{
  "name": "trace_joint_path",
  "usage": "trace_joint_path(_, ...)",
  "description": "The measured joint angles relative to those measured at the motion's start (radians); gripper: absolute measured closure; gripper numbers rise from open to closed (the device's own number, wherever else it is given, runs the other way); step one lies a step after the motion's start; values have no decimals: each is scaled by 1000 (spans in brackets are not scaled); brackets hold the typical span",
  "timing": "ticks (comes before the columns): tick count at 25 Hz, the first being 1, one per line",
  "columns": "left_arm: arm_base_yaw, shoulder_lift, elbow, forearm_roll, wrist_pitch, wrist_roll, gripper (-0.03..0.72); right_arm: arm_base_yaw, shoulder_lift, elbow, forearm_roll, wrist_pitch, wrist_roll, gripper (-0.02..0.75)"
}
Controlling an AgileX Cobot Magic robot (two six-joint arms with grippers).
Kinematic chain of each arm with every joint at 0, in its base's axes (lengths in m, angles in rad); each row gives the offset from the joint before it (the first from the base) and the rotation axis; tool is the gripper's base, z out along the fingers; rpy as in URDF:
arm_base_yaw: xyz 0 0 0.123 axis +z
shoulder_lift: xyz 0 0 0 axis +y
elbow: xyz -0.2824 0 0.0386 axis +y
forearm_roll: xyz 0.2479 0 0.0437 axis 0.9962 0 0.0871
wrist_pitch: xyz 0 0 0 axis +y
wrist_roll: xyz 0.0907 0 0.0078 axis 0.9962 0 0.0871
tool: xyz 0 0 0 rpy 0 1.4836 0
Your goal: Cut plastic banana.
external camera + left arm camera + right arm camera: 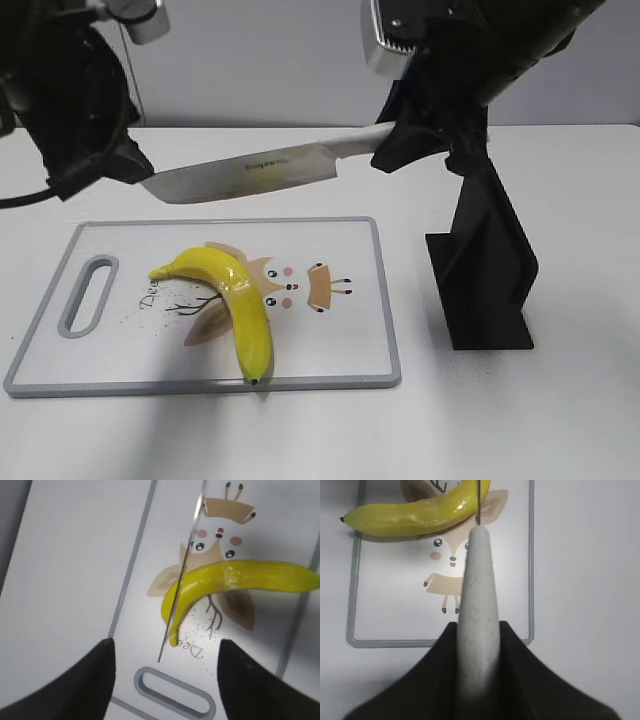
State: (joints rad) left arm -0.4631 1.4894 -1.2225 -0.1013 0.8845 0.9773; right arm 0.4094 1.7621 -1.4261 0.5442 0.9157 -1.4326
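The plastic banana (238,297) lies whole on the white cutting board (340,350), curved, with its dark tip toward the front edge. It also shows in the left wrist view (250,576) and the right wrist view (410,516). My right gripper (415,140) is shut on the grey handle (479,590) of a kitchen knife (250,170). The knife is held level in the air above the board's far edge, blade pointing left. My left gripper (100,165) is open and empty (165,655), above the board's handle slot (172,692), beside the knife tip.
A black knife stand (485,270) stands on the white table to the right of the board. The board carries a deer drawing (300,285). The blade edge (182,575) crosses over the banana in the left wrist view.
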Motion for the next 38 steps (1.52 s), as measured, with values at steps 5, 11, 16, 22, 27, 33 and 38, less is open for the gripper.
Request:
trace_joint_path(5,90,-16,-65,95,32,-334,79,0,0,-11,-32,6,266,548)
trace_joint_path(11,299,-16,-124,147,253,-711,101,0,0,-102,-163,98,710,548)
trace_joint_path(16,405,-33,-112,130,325,-775,107,-1,-1,-154,-249,213,1024,548)
trace_joint_path(22,432,-165,35,71,331,-784,140,-1,-56,-70,-237,270,1218,549)
trace_joint_path(27,432,-354,214,59,332,-784,144,-1,-225,142,-230,44,1390,549)
trace_joint_path(33,432,-595,380,41,271,-785,146,-1,-408,367,-373,-220,1670,549)
trace_joint_path(38,432,-804,507,41,261,-785,146,-1,-479,460,-581,-247,1908,549)
